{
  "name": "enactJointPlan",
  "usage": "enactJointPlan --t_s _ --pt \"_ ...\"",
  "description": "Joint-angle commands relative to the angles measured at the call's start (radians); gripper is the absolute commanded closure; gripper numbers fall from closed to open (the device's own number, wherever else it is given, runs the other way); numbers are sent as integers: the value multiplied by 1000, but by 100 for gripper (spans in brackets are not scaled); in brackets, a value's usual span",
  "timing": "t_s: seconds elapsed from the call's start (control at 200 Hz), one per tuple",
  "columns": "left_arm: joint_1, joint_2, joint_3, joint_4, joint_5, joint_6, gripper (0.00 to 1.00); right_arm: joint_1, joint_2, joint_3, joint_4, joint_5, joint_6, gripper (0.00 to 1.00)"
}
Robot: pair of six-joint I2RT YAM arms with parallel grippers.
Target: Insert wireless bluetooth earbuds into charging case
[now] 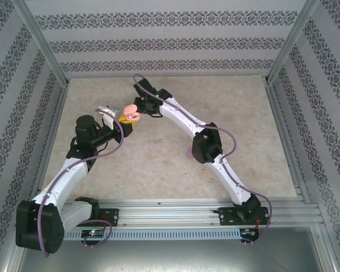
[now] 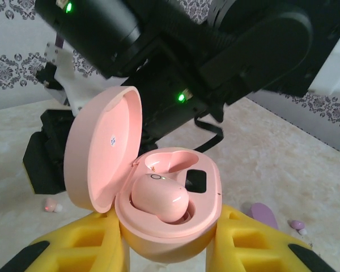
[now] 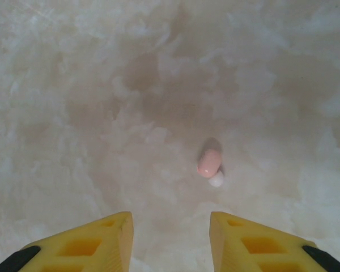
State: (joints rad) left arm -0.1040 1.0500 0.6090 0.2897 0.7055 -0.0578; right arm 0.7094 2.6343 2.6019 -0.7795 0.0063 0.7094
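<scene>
The left gripper is clamped on the open pink charging case, its yellow fingers pressed against either side of the lower shell. In the top view the left gripper holds the case raised above the left half of the worktop.

The case's lid stands hinged back to the left. One pale pink earbud sits in the nearer well of the case, while the second well beside it lies bare. Close behind the case hangs the black body of the right arm, a green light glowing on it.

The right gripper is spread, with nothing between its yellow fingers, and looks down at the marbled worktop. Ahead of those fingers and slightly to the right, a second pale pink earbud lies loose on the surface, its white tip pointing toward the gripper. Seen from above, the right gripper sits just beside the held case.

Farther out, a purple case rests on the worktop to the right of the left gripper, with a small bud just beyond it; that bud's colour is hard to tell. From above, the purple case shows next to the right arm's elbow. The same loose pink bud lies on the worktop to the left of the open lid.
</scene>
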Motion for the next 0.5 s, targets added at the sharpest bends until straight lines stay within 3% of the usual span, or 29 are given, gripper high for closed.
enactJointPlan --t_s 0.0,0.495 --pt "13 -5 -5 67 15 15 70 -2 49 14 69 47 33 59" --pt "19 -9 -31 109 27 2 70 5 163 90 75 116 5 60"
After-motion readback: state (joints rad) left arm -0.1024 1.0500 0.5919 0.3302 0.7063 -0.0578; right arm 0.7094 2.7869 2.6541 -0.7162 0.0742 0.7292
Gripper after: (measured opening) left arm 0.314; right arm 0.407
